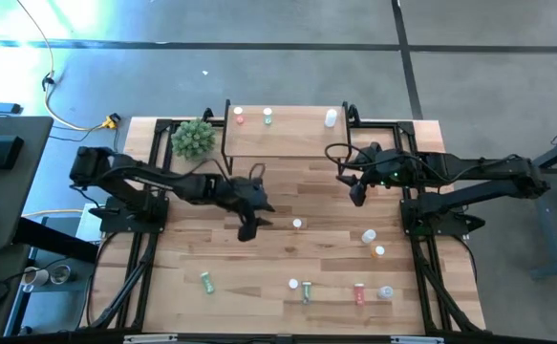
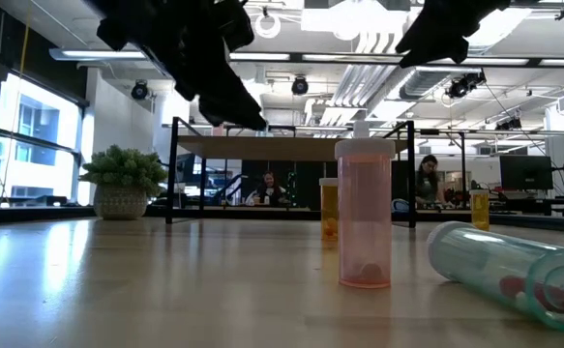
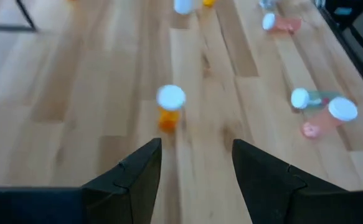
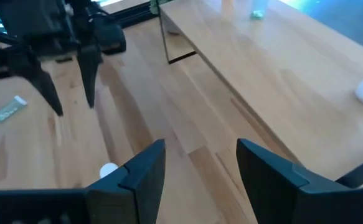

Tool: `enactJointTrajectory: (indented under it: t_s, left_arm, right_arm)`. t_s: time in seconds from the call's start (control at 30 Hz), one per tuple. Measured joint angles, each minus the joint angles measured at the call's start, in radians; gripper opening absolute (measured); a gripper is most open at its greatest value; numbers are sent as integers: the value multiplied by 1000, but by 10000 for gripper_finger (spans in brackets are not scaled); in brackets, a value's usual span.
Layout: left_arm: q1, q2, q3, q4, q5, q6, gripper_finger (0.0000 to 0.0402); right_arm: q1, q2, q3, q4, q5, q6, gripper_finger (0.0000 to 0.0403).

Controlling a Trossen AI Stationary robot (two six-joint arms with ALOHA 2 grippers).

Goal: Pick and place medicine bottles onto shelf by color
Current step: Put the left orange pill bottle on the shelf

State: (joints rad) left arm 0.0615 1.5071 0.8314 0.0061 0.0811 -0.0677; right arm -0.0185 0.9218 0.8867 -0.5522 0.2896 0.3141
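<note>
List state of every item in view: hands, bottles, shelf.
Left hand: open, empty, above the table near the orange bottle with white cap.
Right hand: open, empty, by the shelf's front edge.
Orange bottle with white cap: upright on the table.
Light wooden shelf on black legs: holds three bottles.
Pink bottle on the shelf: upright.
Green bottle on the shelf: upright.
Clear bottle on the shelf: lying down.
Green bottle near the table's front-left: lying down.

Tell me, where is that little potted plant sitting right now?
In the high view the potted plant sits at the table's far left corner, just left of the shelf and behind the left arm.
</note>
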Motion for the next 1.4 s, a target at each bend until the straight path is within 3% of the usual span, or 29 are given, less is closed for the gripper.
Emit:
enactJointTrajectory:
  t_s: [0.6,1.4]
  left_arm:
    - [-103,295,0,313,-200,-97,185]
    - [-87,504,0,630,-250,-150,185]
  right_arm:
    - [0,1,0,2,-11,0,189]
    - [0,1,0,3,-17,0,189]
